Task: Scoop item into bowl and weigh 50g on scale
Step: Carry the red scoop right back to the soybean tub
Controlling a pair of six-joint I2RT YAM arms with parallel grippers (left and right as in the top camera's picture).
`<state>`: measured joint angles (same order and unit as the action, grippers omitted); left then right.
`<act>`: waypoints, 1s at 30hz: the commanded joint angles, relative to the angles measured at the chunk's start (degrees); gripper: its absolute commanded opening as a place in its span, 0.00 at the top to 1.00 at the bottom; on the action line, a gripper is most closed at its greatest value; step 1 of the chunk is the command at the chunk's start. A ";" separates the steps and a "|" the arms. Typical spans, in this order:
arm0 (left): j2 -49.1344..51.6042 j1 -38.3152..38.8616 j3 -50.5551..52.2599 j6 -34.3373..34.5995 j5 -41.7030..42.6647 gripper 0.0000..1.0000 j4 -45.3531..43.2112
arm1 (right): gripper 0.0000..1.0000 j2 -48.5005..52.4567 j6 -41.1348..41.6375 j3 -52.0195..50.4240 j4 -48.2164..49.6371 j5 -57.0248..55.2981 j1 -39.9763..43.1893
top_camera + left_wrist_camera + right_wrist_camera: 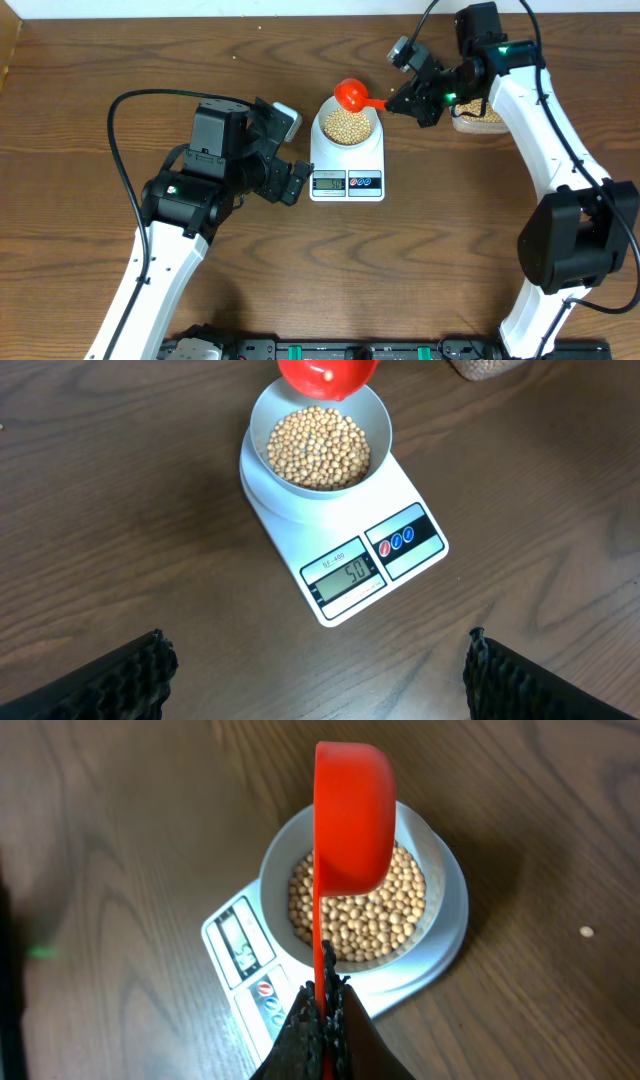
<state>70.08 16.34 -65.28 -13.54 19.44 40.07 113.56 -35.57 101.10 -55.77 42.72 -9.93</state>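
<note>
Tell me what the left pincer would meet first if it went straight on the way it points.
Most likely the scale, at its display end, dead ahead of the open left pincer. Its height is unclear, so it might pass above the scale instead.

1. Over the scale, the bowl of beans covers the platform, and the red scoop hangs above the bowl's far rim, barring a straight drop there
2. Right of the scale, the right tool, clamped on the red scoop's handle, and its arm block the far-right approach; a tub sits beyond
3. Left of the scale, the left tool stands near, jaws wide, leaving only a narrow strip
4. In front of the scale, the worktop lies open
</note>
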 commanded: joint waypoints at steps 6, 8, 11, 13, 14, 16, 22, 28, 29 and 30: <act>0.02 0.13 0.17 -0.13 0.68 0.05 0.00 | 0.99 -0.39 0.46 1.16 -0.42 12.35 2.45; 0.02 0.13 0.17 -0.13 0.68 0.06 0.00 | 0.99 -0.39 0.87 1.16 -0.39 15.12 3.10; 0.02 0.13 0.17 -0.13 0.68 0.06 0.00 | 0.99 -0.44 2.36 1.18 -0.42 17.40 4.63; 0.02 0.13 0.17 -0.13 0.68 0.06 0.00 | 0.99 -0.70 3.45 1.18 -0.76 17.90 6.34; 0.02 0.13 0.17 -0.13 0.68 0.06 0.00 | 0.99 -0.87 3.85 1.18 -1.11 17.88 7.37; 0.02 0.13 0.17 -0.13 0.68 0.05 0.00 | 0.99 -1.60 3.82 1.18 -1.79 17.86 9.14; 0.02 0.13 0.17 -0.13 0.66 0.06 0.00 | 0.99 -5.40 3.85 1.20 -3.13 15.93 16.79; 0.02 0.13 0.17 -0.13 0.68 0.06 0.00 | 0.99 -9.14 6.93 1.20 -9.35 -5.05 24.81; 0.02 0.13 0.17 -0.13 0.68 0.06 0.00 | 0.99 -9.35 7.34 1.20 -10.10 -8.04 25.53; 0.02 0.13 0.17 -0.13 0.68 0.06 0.00 | 0.99 -9.46 7.72 1.20 -10.75 -10.71 26.16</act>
<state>70.08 16.34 -65.28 -13.54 19.44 40.07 105.95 -30.39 101.25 -64.95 45.50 14.02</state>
